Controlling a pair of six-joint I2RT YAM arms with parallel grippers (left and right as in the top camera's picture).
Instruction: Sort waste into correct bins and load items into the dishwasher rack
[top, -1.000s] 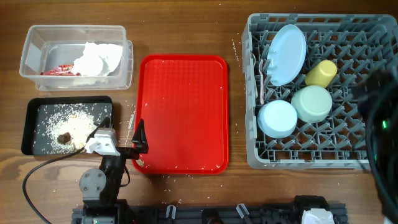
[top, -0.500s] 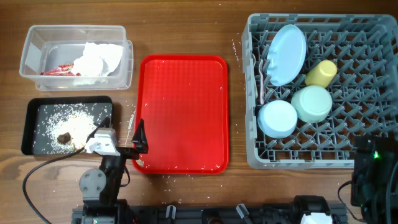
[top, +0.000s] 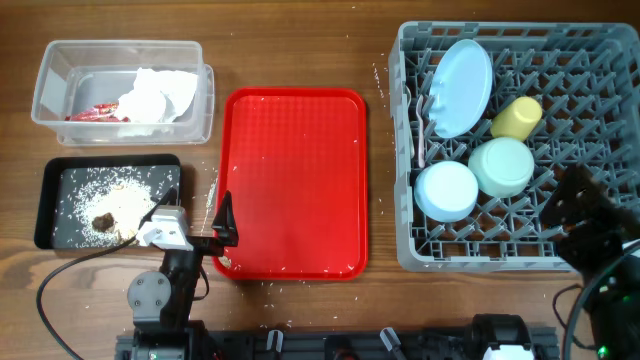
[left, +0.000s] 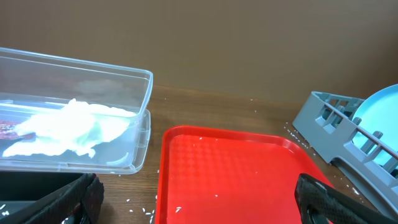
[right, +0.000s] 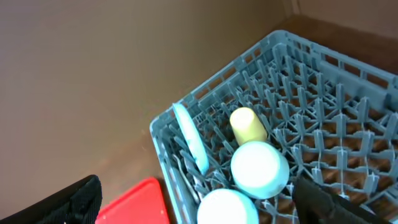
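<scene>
The grey dishwasher rack (top: 408, 150) holds a pale blue plate (top: 462, 85) on edge, a yellow cup (top: 516, 117), a mint-green bowl (top: 502, 165) and an upturned pale blue bowl (top: 446, 190). The clear tub (top: 48, 100) holds white napkins (top: 155, 95) and a red wrapper (top: 95, 114). The black tray (top: 48, 215) holds rice crumbs (top: 110, 190) and a brown scrap (top: 103, 221). My left gripper (top: 198, 208) is open and empty between the black tray and the red tray's front left corner. My right gripper (top: 578, 212) is open and empty above the rack's front right part.
The flat red serving tray (top: 295, 180) lies in the middle with a few rice grains on it. Loose grains dot the wood by its left edge (top: 212, 190). The right wrist view shows the rack (right: 323, 93) from above, with the bowls ahead of the gripper.
My right arm has come in from the right edge and now hangs over the rack's front right corner. The left arm and all objects have not moved.
</scene>
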